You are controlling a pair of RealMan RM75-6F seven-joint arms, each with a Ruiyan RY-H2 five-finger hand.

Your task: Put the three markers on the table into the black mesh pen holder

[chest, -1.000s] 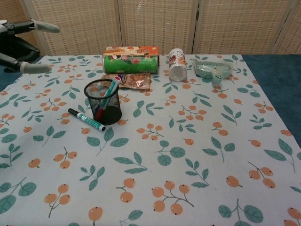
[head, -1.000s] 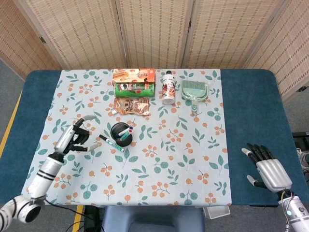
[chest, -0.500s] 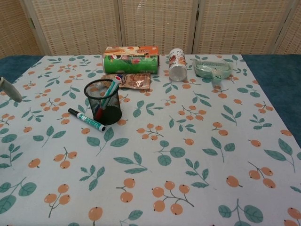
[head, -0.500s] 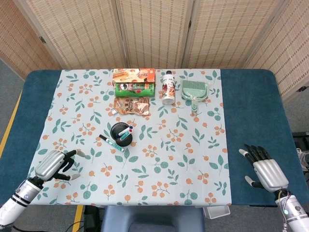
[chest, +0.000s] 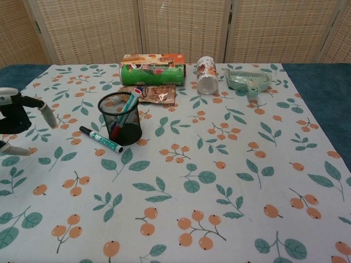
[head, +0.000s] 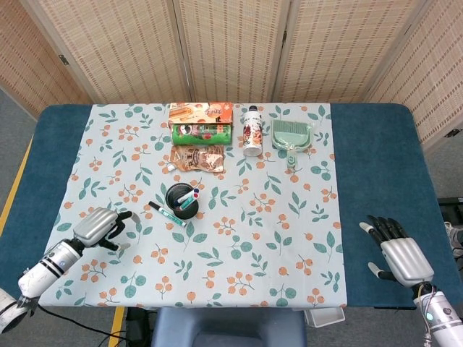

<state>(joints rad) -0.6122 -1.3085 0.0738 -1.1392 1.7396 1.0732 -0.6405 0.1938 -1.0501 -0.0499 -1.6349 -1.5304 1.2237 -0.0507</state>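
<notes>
Between the left hand (head: pixel 98 226) and the marker (head: pixel 167 214) the tabletop (head: pixel 376 181) lies bare. The holder (head: pixel 181 199) crowds the marker's far side; packets (head: pixel 200 134) and a bottle (head: pixel 252 131) line the far edge.

I'm looking at my left hand (head: pixel 101 225): a silver metal back plate, black fingers ending in pale grey tips. Behind it, the forearm is showing as a white sleeve with black bands at the wrist. My right hand (head: pixel 399 254) is wearing the same ribbed silver shell, black fingers tipped in white, and a small green light is glowing on its white wrist
</notes>
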